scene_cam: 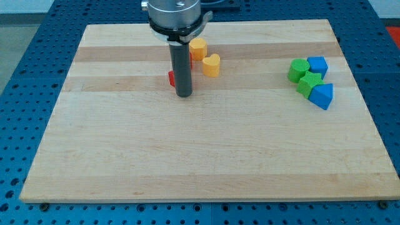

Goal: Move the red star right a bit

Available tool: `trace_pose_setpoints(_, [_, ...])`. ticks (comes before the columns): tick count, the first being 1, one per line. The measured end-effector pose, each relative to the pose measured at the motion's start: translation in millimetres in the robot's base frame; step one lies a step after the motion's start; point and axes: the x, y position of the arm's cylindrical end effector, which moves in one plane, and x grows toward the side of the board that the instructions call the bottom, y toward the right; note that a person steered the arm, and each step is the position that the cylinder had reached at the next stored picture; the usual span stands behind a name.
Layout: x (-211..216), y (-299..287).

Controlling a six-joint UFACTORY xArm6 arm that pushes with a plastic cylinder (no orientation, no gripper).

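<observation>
Wooden board on a blue pegboard bench. My tip is bare, grasping nothing, and sits just in front of the red star, which shows only as a sliver past the rod's left edge. I judge I'm on the wrong side for a rightward push. Rod hides most of the star; contact unclear.

- Board: pale wood, on a blue pegboard.
- Yellow heart: toward board's top, about centred left-to-right.
- Orange block: just above-left of heart, near touching.
- Green blocks: well right of heart, clustered.
- Blue blocks: same cluster, its right side.
</observation>
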Motion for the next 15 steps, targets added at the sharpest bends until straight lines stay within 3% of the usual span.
trace_pose_setpoints(2, [4.7, -77.0])
trace_pose_setpoints(3, [1.2, -88.0])
trace_pose_setpoints(6, [-37.2, -78.0])
trace_pose_setpoints(15, [-37.0, -33.2])
